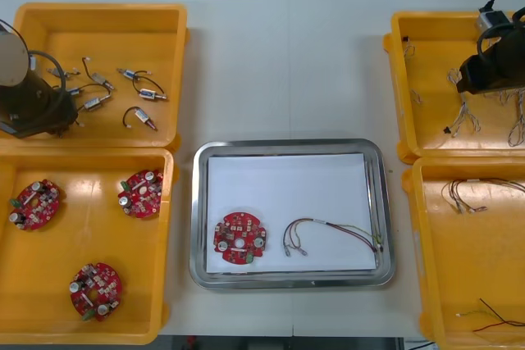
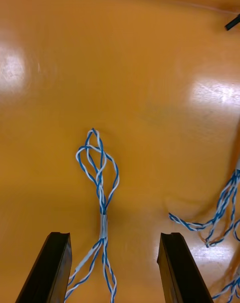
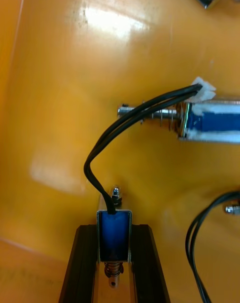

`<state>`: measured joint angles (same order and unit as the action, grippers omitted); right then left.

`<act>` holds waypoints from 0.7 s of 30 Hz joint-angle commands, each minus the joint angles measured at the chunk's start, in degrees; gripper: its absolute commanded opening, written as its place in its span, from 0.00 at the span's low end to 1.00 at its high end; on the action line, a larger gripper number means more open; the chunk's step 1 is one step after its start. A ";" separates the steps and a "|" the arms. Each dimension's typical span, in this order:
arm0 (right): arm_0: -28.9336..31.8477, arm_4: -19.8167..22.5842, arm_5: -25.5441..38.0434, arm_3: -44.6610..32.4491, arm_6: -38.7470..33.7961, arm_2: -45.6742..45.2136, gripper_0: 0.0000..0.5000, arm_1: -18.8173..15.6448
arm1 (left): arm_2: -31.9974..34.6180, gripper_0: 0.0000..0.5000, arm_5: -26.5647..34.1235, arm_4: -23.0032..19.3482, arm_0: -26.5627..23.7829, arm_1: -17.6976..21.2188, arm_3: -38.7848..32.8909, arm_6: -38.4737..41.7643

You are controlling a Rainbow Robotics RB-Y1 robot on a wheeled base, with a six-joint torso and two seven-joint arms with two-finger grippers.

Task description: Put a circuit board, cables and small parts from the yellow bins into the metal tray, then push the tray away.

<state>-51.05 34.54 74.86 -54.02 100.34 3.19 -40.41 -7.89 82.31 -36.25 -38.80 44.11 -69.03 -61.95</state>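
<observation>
My left gripper (image 3: 114, 248) is shut on a small metal part (image 3: 114, 235) with a blue body and a black lead, down in the far left yellow bin (image 1: 49, 18). Another small metal part (image 3: 210, 123) lies just beyond it. In the front view the left gripper (image 1: 37, 112) sits at that bin's near left. My right gripper (image 2: 115, 263) is open over a twisted blue and white cable (image 2: 100, 183), which lies between its fingers in the far right bin (image 1: 426, 30). The metal tray (image 1: 291, 147) holds a red circuit board (image 1: 239, 238) and a cable (image 1: 328, 231).
Three circuit boards (image 1: 97, 288) lie in the near left bin (image 1: 160, 317). Several small metal parts (image 1: 139, 92) are scattered in the far left bin. More blue and white cables (image 2: 220, 213) lie beside the right gripper. The near right bin (image 1: 435, 284) holds thin cables (image 1: 472, 193).
</observation>
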 commanded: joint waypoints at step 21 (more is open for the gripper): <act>-2.39 -0.09 -5.86 6.56 -4.62 3.31 1.00 2.71 | 9.12 0.00 27.69 0.83 -1.36 -0.78 -28.70 -0.54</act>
<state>-51.31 34.00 69.84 -48.22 98.57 6.35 -38.81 -0.52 109.26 -35.75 -38.80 44.08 -93.17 -61.95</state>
